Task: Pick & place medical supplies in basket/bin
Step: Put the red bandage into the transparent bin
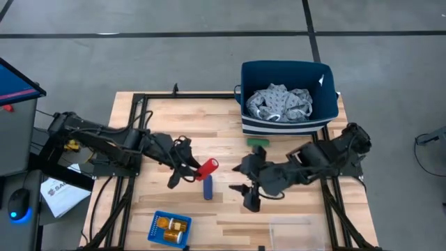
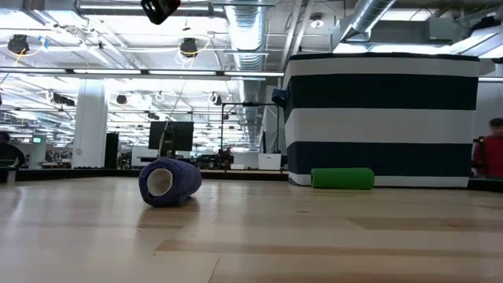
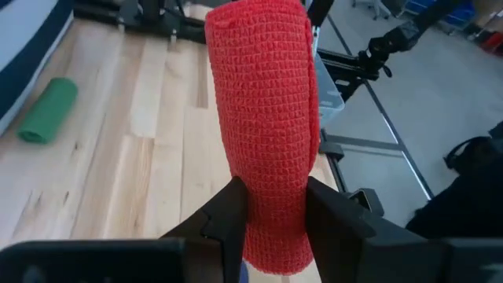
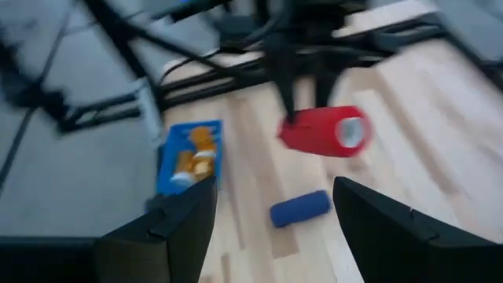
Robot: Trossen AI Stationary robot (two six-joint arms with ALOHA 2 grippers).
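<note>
My left gripper [image 1: 194, 171] is shut on a red cylinder [image 1: 208, 168], a roll of knitted wrap, above the table's middle. Below it a dark blue cylinder [image 1: 208, 188] lies on its side on the wood [image 2: 169, 182]. A green cylinder [image 1: 258, 141] lies against the foot of the navy bin with white stripes [image 1: 327, 104], which holds the grey patterned cloth [image 1: 282, 103]. My right gripper [image 1: 245, 187] hangs open over the table right of the blue cylinder, touching nothing. The small blue basket [image 1: 159, 224] at the near edge holds orange pill bottles [image 1: 172, 226]. My left gripper pinches the red cylinder between its two fingers [image 3: 228, 224] at the end nearest the wrist [image 3: 271, 236], on its round sides. The fingers come from the table's left, slanting down, and lie along the roll. The roll sticks out past the fingertips, lifted clear of the table.
A clear plastic tray [image 1: 293, 233] lies at the near right. Black frame rails [image 1: 132, 118] run along the table's edges. Bare wood lies between the blue basket and the tray. A computer mouse [image 1: 19, 209] and papers lie left of the table.
</note>
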